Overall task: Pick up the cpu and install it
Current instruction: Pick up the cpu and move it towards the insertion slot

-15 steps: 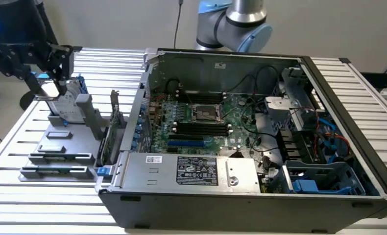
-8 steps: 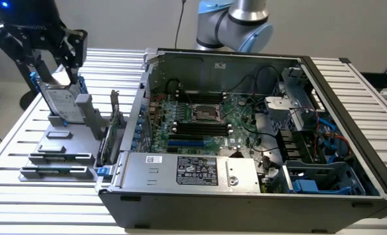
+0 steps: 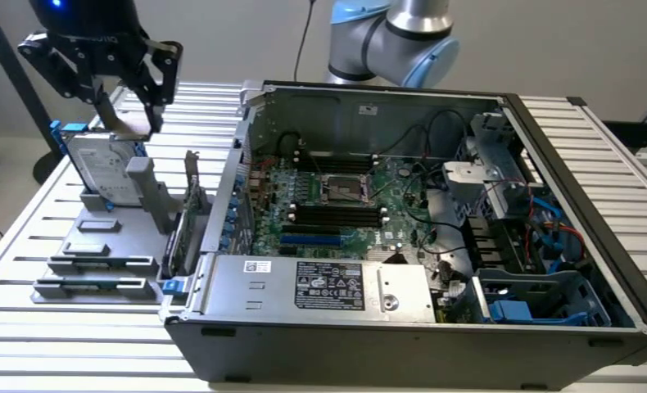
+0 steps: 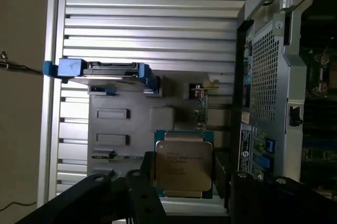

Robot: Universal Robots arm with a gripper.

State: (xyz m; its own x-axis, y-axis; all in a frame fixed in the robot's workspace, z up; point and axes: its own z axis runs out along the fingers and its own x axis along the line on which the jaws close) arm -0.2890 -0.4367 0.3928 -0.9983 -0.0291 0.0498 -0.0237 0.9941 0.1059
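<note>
A: What is the tool (image 3: 124, 115) carrying?
B: The cpu (image 4: 183, 167), gripped by opposite edges between wide-set fingers, with its flat face turned toward the wrist.
A: Where is that?
B: Upper left of the exterior view, above the hard drive (image 3: 103, 168) that stands on the worktop (image 3: 18, 246).
A: And the socket (image 3: 340, 190)?
B: Farther off near frame centre, inside the case (image 3: 301, 327). It is well apart from the cpu, lower and to the exterior view's right.

Open grey metal computer case (image 3: 411, 348) sitting on silver slatted table (image 3: 39, 327). Grey plastic parts tray (image 3: 127, 237) lying at case's 9 o'clock, exterior view. Silver blue-framed hard drive (image 3: 103, 168) standing at tray's 12 o'clock. Black gripper (image 3: 127, 115) hanging above it, clamping square silver cpu (image 4: 183, 168).
</note>
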